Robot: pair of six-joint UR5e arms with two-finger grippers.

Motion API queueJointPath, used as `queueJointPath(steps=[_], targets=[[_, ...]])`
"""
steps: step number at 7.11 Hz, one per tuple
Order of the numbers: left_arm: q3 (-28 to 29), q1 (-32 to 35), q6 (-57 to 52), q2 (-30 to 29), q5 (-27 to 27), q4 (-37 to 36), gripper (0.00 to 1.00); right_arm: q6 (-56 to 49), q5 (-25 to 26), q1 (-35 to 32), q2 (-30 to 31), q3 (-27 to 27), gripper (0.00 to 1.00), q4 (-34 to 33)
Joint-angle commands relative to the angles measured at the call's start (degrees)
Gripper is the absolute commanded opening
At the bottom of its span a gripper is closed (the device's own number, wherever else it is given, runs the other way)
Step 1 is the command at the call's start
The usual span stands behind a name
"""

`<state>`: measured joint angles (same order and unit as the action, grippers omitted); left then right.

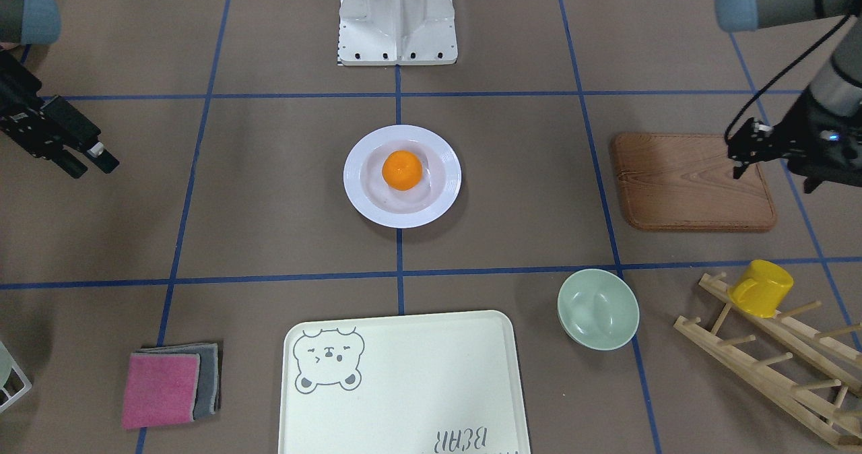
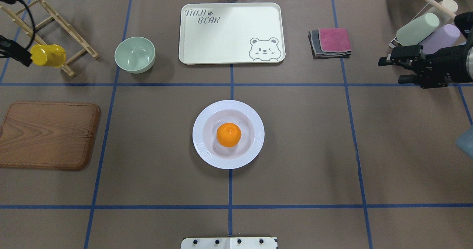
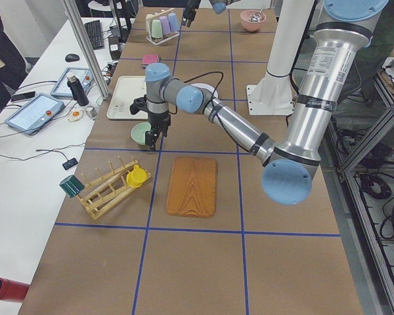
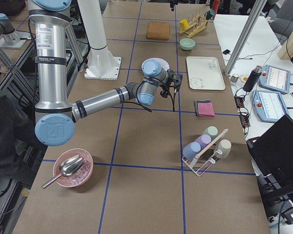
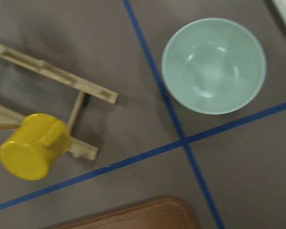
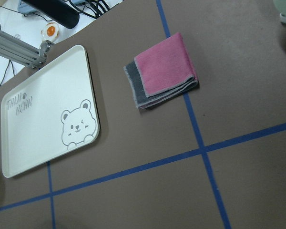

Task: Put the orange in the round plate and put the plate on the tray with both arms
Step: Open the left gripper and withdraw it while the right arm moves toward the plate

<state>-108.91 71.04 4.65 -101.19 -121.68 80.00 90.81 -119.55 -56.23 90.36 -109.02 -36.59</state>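
The orange (image 2: 228, 135) lies in the sunken centre of the round white plate (image 2: 201, 145), in the middle of the table; it also shows in the front view as orange (image 1: 402, 170) in plate (image 1: 355, 191). The cream bear tray (image 2: 221, 38) lies beyond the plate at the far edge, with nothing on it, and shows in the right wrist view as tray (image 6: 43, 114). My left gripper (image 1: 735, 154) hangs open over the table's left side near the wooden board, holding nothing. My right gripper (image 2: 390, 70) hovers open at the right edge, far from the plate.
A wooden board (image 2: 48, 134) lies at the left. A pale-green bowl (image 2: 135, 54) sits left of the tray, beside a wooden rack (image 2: 55, 20) carrying a yellow mug (image 2: 47, 55). Folded pink and grey cloths (image 2: 330, 42) lie right of the tray. Pastel cups (image 2: 421, 31) sit far right.
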Motion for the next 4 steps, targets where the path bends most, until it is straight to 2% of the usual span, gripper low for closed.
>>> queueJointPath(steps=[1, 2, 3, 4], targets=[[2.03, 12.22, -11.65, 6.44, -2.23, 0.69, 0.99, 13.64, 15.94, 12.23, -0.45, -3.11, 0.99, 2.92], [4.3, 16.8, -12.64, 8.54, -7.81, 0.95, 0.99, 18.48, 25.07, 19.07, -0.54, -4.43, 0.99, 2.93], [6.24, 18.59, -12.65, 9.6, -10.74, 0.6, 0.99, 22.36, 34.73, 26.54, -1.49, -4.62, 0.99, 3.01], [6.52, 20.95, -14.57, 13.96, -11.73, 1.64, 0.99, 24.92, 42.92, 33.23, -2.2, -4.27, 0.98, 4.15]])
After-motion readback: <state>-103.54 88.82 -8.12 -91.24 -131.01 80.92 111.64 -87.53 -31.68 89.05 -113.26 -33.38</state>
